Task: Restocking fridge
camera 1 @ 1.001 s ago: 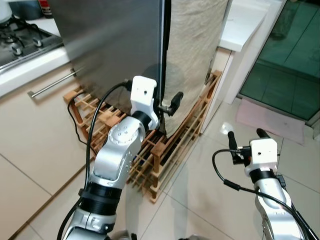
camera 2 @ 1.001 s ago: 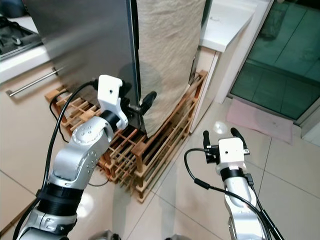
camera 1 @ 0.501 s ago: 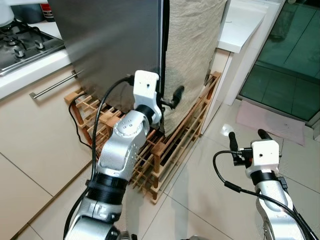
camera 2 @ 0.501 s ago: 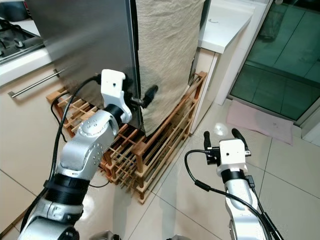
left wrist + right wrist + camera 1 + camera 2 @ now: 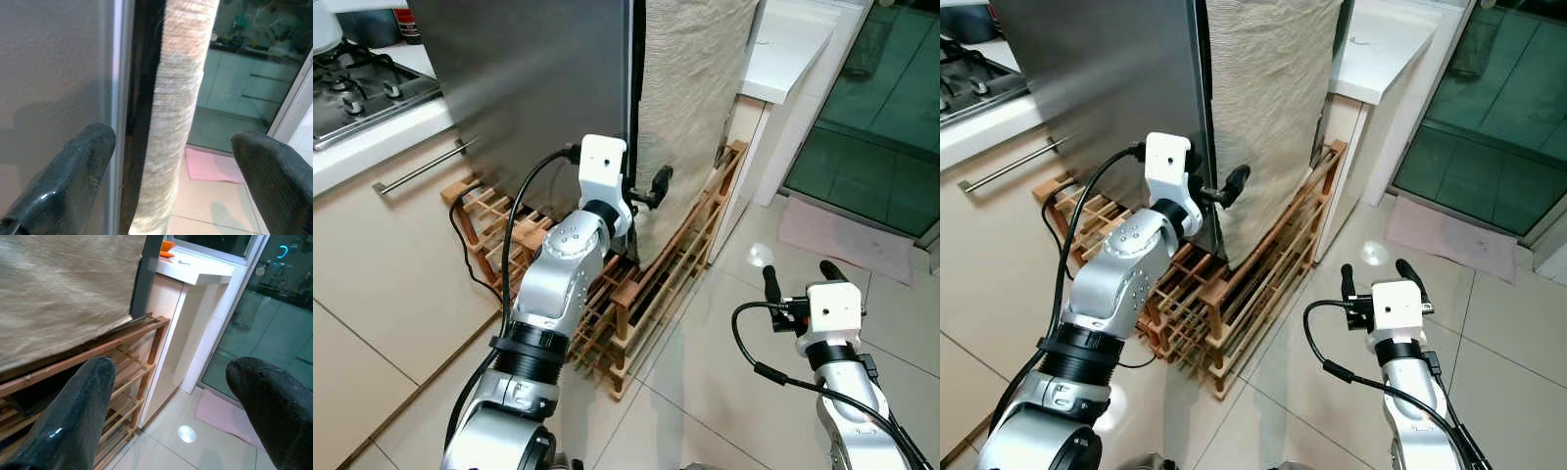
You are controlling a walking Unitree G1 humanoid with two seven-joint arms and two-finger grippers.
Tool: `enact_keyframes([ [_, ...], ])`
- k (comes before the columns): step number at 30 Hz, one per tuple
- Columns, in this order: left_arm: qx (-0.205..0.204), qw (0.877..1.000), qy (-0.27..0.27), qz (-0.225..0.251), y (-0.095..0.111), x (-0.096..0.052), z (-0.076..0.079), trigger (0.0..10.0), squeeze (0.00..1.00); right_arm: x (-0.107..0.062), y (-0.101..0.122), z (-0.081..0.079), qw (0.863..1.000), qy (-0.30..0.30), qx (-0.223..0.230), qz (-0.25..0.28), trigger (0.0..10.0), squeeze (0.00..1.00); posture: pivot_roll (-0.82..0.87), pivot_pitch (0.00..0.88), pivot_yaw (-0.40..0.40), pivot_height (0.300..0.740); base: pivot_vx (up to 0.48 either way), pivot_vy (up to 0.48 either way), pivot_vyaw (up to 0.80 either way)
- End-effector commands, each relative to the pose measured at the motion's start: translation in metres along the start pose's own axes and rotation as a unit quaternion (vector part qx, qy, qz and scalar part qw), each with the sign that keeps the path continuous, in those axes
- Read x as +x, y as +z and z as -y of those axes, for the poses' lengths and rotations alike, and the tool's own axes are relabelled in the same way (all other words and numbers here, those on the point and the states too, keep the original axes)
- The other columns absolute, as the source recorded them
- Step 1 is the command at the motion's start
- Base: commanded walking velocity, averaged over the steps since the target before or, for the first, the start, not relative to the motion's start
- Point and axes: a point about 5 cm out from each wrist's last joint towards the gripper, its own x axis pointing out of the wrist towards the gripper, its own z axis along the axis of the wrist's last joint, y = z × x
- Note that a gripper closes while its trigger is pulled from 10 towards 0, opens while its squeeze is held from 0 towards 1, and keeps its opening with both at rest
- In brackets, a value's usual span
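Fridge point(image 5: 538, 88) stood on a wooden slatted rack point(image 5: 636, 294), steel door shut, a beige cloth point(image 5: 690, 108) draped down its side. Left end effector point(image 5: 641, 193) was at the door's edge, fingers spread, one on the steel face and the other before the cloth, the dark door seam between them. Right end effector point(image 5: 798, 286) hung low over the tiled floor point(image 5: 705, 392), fingers spread, gripping nothing. Nearby: gas hob point(image 5: 362, 93) on a white surface point(image 5: 382, 132), drawer handle point(image 5: 416, 168), black cable point(image 5: 470, 255) over the rack, pink mat point(image 5: 847, 235) by a glass door point(image 5: 876, 117).
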Motion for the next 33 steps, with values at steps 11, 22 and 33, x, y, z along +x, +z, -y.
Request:
enact_keyframes([
  [11, -0.029, 0.999, -0.015, 0.001, 0.007, 0.011, 0.007, 10.0, 0.00, 0.000, -0.005, 0.007, 1.000, -0.011, 0.001, -0.002, 10.0, 0.00, -0.16, 0.000, -0.002, 0.726, 0.000, 0.000, 0.00],
  [22, -0.037, 0.985, -0.167, -0.007, 0.006, 0.020, 0.054, 10.0, 0.00, 0.000, -0.008, 0.007, 1.000, -0.011, 0.004, -0.007, 10.0, 0.00, -0.16, 0.000, -0.002, 0.726, 0.000, 0.000, 0.00],
  [33, -0.072, 0.951, -0.300, 0.017, 0.017, 0.015, 0.077, 10.0, 0.00, -0.001, -0.014, 0.008, 0.999, -0.019, 0.020, -0.031, 10.0, 0.00, -0.17, 0.000, 0.003, 0.726, 0.000, 0.000, 0.00],
])
